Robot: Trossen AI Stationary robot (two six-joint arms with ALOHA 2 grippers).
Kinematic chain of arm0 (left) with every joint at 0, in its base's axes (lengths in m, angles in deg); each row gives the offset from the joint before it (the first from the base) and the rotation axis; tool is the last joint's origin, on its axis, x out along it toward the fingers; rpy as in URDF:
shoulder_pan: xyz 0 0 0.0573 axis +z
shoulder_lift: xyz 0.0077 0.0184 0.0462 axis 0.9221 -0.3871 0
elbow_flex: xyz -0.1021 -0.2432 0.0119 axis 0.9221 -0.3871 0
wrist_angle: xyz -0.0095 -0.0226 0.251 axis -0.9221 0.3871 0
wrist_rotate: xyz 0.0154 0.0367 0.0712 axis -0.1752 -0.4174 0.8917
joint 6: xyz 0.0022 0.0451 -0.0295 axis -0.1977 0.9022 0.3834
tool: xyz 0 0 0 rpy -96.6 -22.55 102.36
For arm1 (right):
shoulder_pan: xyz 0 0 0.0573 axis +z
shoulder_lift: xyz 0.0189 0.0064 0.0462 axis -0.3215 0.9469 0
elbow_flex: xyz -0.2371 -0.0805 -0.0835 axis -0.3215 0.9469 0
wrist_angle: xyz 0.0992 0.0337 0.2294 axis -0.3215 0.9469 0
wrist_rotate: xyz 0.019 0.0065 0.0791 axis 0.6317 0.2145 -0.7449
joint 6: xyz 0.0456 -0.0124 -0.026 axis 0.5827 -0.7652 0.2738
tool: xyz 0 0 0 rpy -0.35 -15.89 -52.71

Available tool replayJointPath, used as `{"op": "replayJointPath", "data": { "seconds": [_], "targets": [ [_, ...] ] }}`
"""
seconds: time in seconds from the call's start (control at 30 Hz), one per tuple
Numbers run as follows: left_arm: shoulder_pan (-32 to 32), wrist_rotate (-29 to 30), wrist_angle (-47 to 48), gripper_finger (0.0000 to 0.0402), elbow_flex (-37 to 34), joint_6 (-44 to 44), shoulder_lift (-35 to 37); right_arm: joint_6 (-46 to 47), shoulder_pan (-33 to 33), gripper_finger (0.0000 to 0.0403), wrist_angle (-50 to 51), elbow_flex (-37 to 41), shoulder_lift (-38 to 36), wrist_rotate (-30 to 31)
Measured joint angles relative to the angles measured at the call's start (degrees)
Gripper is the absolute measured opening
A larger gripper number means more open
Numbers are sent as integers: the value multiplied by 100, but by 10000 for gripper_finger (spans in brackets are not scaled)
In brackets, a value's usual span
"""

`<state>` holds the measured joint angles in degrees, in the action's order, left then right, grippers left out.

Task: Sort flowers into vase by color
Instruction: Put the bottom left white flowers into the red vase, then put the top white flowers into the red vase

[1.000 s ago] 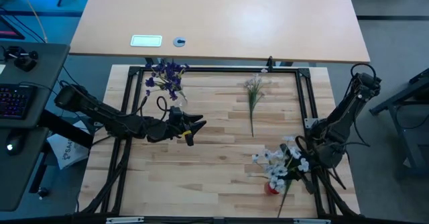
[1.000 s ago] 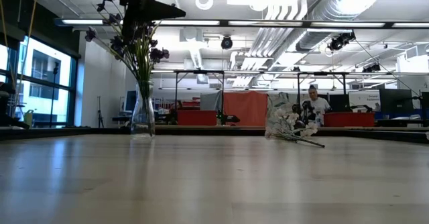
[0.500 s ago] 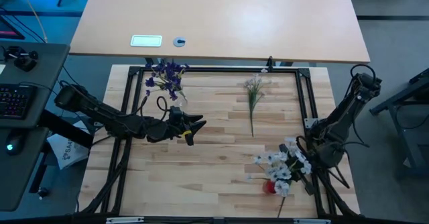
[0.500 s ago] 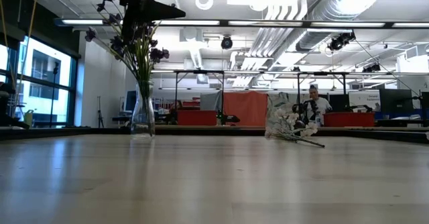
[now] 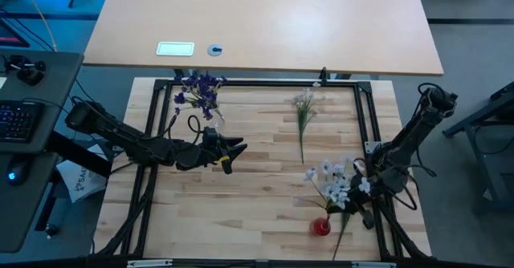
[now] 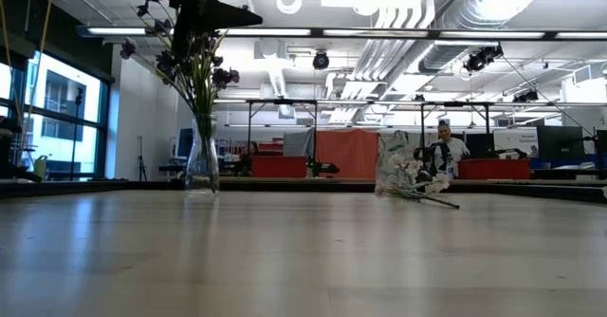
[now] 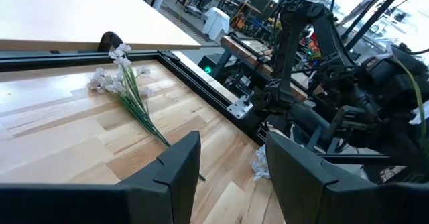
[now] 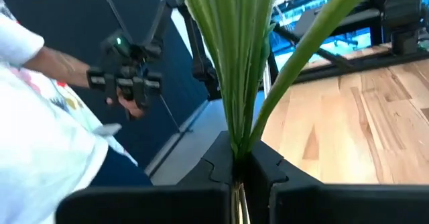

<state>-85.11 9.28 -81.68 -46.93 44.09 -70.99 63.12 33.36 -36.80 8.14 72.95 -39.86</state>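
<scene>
Over the red vase, my right gripper has lifted the clamped white flowers clear; left gripper waits open.

flowers in vase, spray on table

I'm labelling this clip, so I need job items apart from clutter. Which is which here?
Job: purple flowers in glass vase; white spray lying on table; white bunch gripped by right gripper; red vase; left gripper, open.

Clutter: keyboard, white card.
</scene>
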Motion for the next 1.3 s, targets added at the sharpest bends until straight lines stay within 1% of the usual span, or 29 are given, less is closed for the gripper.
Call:
{"op": "replayJointPath", "data": {
  "seconds": [0.13,0.27,0.4,0.53,0.6,0.77,0.9,1.07,1.2,1.3],
  "targets": [
    [44,-2,2,159,0,0,0,2,0,34,380,0,2,-20],
    [69,-2,2,159,0,4,0,0,0,72,561,0,2,92],
    [67,-2,17,159,0,7,0,0,0,117,559,0,2,305],
    [67,-4,18,159,0,9,-1,40,0,165,610,0,-70,280],
    [67,-4,24,159,0,9,-2,168,2,189,790,0,-158,237],
    [67,-7,142,159,0,7,0,669,2,239,1477,0,-489,-294],
    [67,-30,197,159,0,7,-2,1216,2,261,2040,0,-833,-797],
    [67,-56,214,159,0,7,-2,2085,2,267,2590,0,-1262,-1585],
    [67,-257,279,158,0,4,-1,2825,2,267,3235,0,-1558,-2276],
    [67,-367,396,159,0,-4,-2,3056,4,266,3793,0,-1716,-2349]
  ]
}}
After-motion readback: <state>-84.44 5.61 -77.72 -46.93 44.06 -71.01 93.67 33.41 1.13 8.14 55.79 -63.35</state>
